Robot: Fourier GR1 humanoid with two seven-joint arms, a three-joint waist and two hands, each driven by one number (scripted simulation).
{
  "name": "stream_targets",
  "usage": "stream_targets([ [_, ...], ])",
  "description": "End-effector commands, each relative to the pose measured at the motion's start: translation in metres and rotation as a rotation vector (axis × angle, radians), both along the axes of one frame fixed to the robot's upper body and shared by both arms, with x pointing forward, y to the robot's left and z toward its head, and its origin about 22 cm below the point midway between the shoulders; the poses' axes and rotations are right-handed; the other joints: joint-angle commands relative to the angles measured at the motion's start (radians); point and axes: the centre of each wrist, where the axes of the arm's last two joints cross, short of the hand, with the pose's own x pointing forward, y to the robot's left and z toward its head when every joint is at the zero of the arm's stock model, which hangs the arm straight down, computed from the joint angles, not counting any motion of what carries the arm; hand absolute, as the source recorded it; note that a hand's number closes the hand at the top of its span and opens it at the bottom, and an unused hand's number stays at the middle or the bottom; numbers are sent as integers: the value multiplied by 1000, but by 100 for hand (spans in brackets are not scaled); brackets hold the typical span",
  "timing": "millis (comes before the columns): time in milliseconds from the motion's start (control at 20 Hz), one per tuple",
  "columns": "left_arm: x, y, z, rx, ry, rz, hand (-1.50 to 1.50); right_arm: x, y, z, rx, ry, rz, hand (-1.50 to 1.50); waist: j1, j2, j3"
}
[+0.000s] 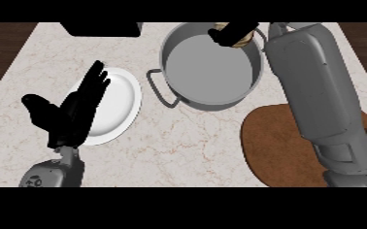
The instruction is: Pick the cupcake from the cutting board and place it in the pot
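From where I stand, the right forearm [315,77] stretches up the right side of the marble desk [193,145], crossing above the brown cutting board [276,145], which lies at the desk's near right corner. At the arm's far end the right hand [224,35] hangs over the far rim of the pot [204,105]. Its fingers [217,32] are curled round the cupcake [245,37]. Only a tan patch of the cupcake peeks out from the black hand, so I cannot say which way up it sits. The cupcake is off the board and held above the pot's upper right edge, not down on the grey bottom.

The pot is a wide grey one standing in the middle of the desk, towards the back. One looped handle [161,88] sticks out on its left side, towards a white plate [118,102]. Plate and pot stand near each other but do not touch.

The left hand [72,111] shows at the lower left, overlapping the plate's left edge. Its fingers are straight and spread, pointing away from the robot, with the thumb out to the left, and it holds nothing.

A flat black object [100,28] sits at the desk's far edge, left of the pot, and I cannot make out what it is.
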Motion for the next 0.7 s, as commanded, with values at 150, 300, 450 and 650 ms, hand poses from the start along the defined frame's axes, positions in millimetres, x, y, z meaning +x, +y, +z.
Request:
stream_targets([
  [150,-8,-2,-7,15,-5,3,0,20,13,-51,158,255,-51,-150,0,-1,0],
  [300,5,-1,9,-7,-1,-14,0,29,14,-72,235,316,-32,-150,1,2,1],
  [450,-11,8,-6,1,0,-21,0,31,20,-65,398,297,-31,-150,8,0,1],
  [650,3,2,-4,-9,-2,-3,0,34,1,-47,620,81,-81,-150,6,7,1],
])
